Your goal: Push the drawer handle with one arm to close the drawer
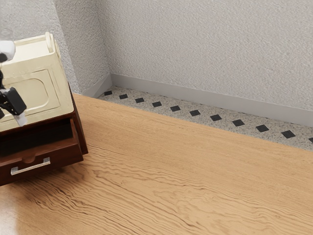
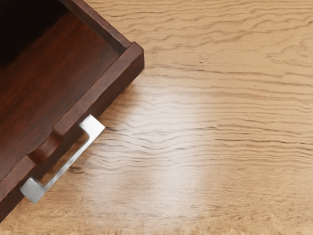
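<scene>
The brown drawer point(image 1: 58, 155) stands open, pulled out from the dark wooden cabinet point(image 1: 80, 128), at the exterior view's left. Its silver handle point(image 1: 30, 167) is fixed on the outer side of the drawer front, and the bare table point(image 2: 205, 147) is seen just beyond it in the wrist view. The black gripper point(image 1: 17, 108) is in front of the cream upper part point(image 1: 61, 90) of the cabinet, as the exterior view shows it, and higher than the handle. It is apart from the handle; I cannot tell if the gripper is open or closed.

The drawer front, with a rounded notch point(image 2: 46, 148) in its upper edge, stands as a barrier between the inside of the drawer and the handle. The cream part rises over the drawer opening and has a raised rail point(image 1: 49, 42) on top. The inside of the drawer is partly in deep shadow. Behind the table there is a rough, pale wall point(image 1: 195, 39) with a grey baseboard point(image 1: 195, 97), and a speckled floor point(image 1: 205, 115) with dark diamonds.
</scene>
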